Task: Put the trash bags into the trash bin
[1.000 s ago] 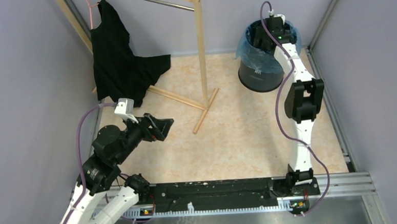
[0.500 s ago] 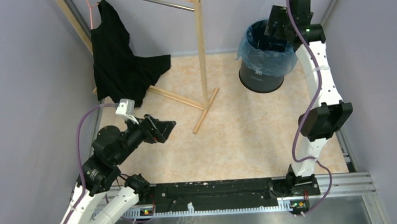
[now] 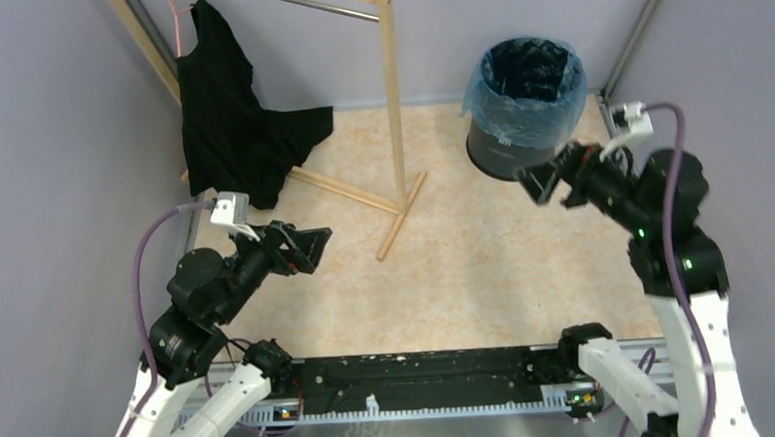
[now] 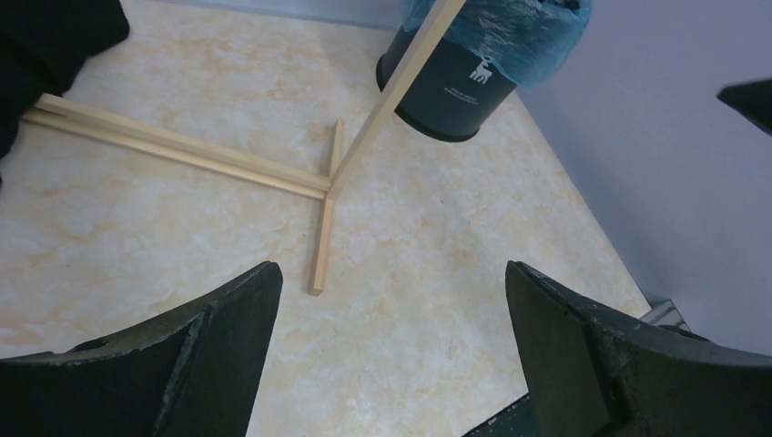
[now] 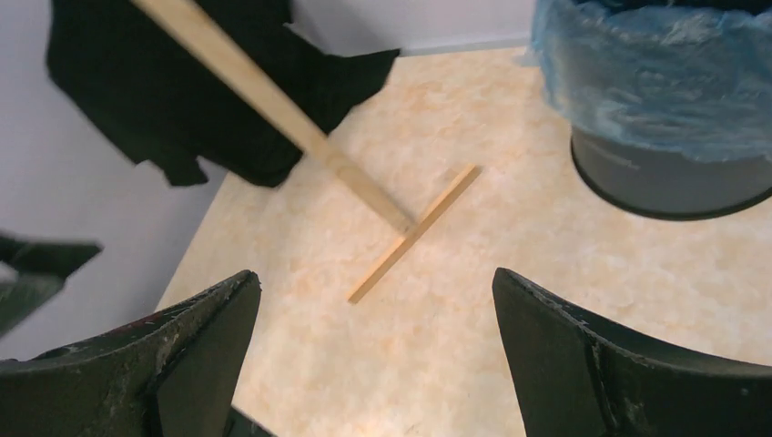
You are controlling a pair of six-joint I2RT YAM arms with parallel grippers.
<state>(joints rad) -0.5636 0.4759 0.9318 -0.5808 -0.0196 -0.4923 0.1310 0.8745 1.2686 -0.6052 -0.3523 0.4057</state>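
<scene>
The dark trash bin (image 3: 509, 160) stands at the far right of the floor. The light-blue trash bag (image 3: 518, 111) lines it, its edge folded down over the rim. The bin (image 4: 446, 91) and bag (image 4: 519, 36) show at the top of the left wrist view, and the bag (image 5: 655, 82) over the bin (image 5: 665, 177) at the top right of the right wrist view. My right gripper (image 3: 547, 180) is open and empty, just in front of the bin and apart from it. My left gripper (image 3: 315, 247) is open and empty at the near left, above bare floor.
A wooden clothes rack (image 3: 393, 108) stands in the middle back, its foot (image 3: 401, 216) lying on the floor. A black garment (image 3: 223, 117) hangs at the far left. Grey walls close in both sides. A metal rail (image 3: 422, 372) runs along the near edge.
My right arm has come up out of the bin and swung back toward the near right, its gripper now raised in front of the bin. The left arm shifted only slightly.
</scene>
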